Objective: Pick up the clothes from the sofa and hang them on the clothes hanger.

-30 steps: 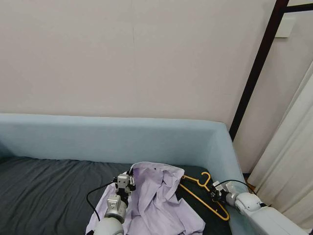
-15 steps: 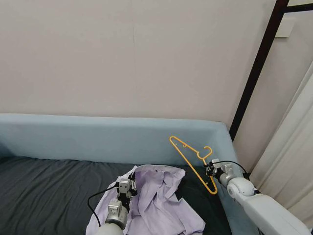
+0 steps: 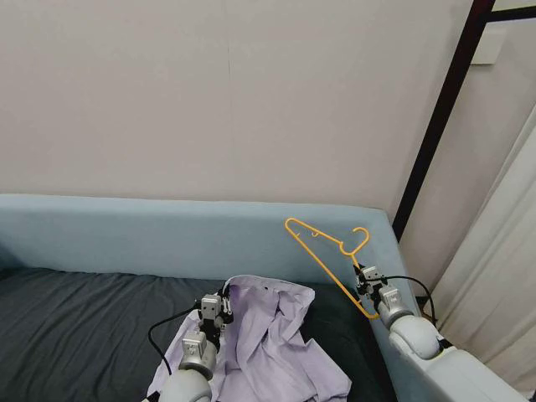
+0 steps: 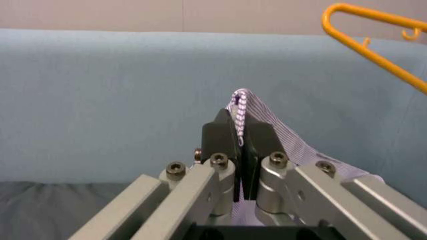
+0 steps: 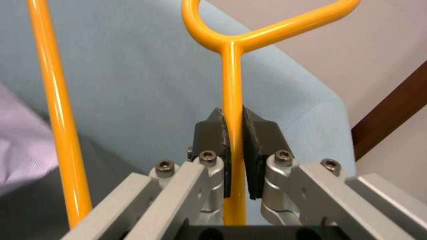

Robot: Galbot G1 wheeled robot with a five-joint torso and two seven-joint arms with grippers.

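A lilac striped shirt lies crumpled on the sofa's dark seat. My left gripper is shut on a fold of the shirt's edge, which sticks up between its fingertips. An orange clothes hanger is raised in the air in front of the light blue sofa back, at its right end. My right gripper is shut on one shoulder bar of the hanger, just below the hook.
The sofa's right armrest stands beside my right arm. A dark vertical post rises beyond it, with pale curtain at the far right. A plain wall fills the background.
My right gripper has lifted the hanger off the seat and turned it upright in front of the sofa back. The left gripper has kept its hold on the shirt and shifted a little.
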